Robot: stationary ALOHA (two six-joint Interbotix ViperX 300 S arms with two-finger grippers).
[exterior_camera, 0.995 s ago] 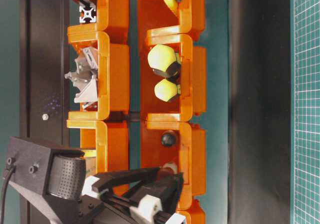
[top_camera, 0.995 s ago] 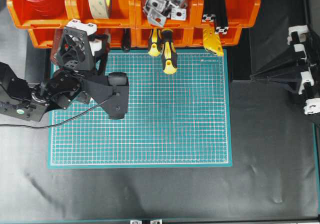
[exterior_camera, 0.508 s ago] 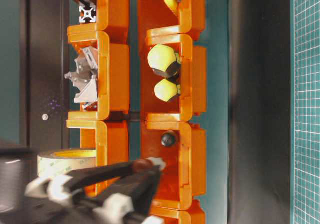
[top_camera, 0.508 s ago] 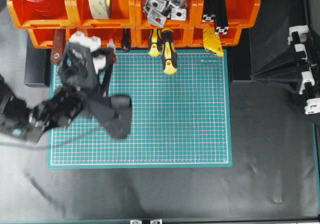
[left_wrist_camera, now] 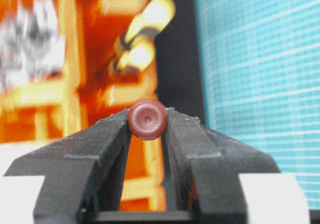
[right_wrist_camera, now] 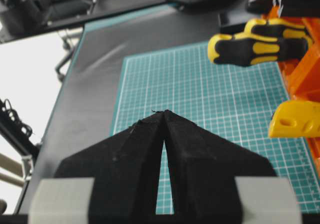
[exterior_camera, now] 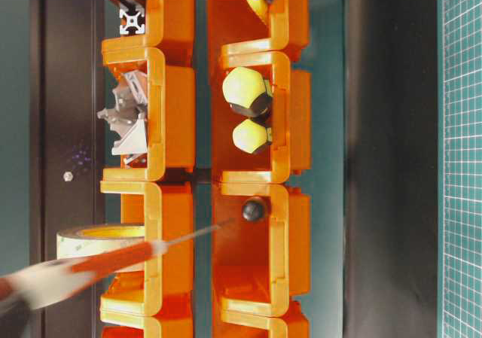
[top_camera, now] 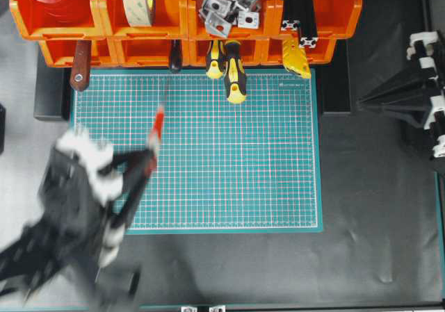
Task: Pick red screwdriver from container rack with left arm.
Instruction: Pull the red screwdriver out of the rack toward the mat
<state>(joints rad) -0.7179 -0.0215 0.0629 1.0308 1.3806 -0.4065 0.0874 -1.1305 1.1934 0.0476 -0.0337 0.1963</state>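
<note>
My left tool (left_wrist_camera: 148, 134) grips the red screwdriver (top_camera: 156, 130) by its end cap, over the green mat (top_camera: 278, 180), clear of the container rack (top_camera: 334, 20). Such a tip-only pinch could slip. Only the wrist view shows that pinch sharply; overhead blurs. My right tool (right_wrist_camera: 164, 115) sits closed.

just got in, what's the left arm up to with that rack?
The left gripper is shut on the red screwdriver, pinching its rounded end cap. The tool is clear of the orange container rack and sits over the green mat, shaft pointing back toward the bins. The arm is motion-blurred. The right gripper is shut and empty, parked off to the side.
</note>
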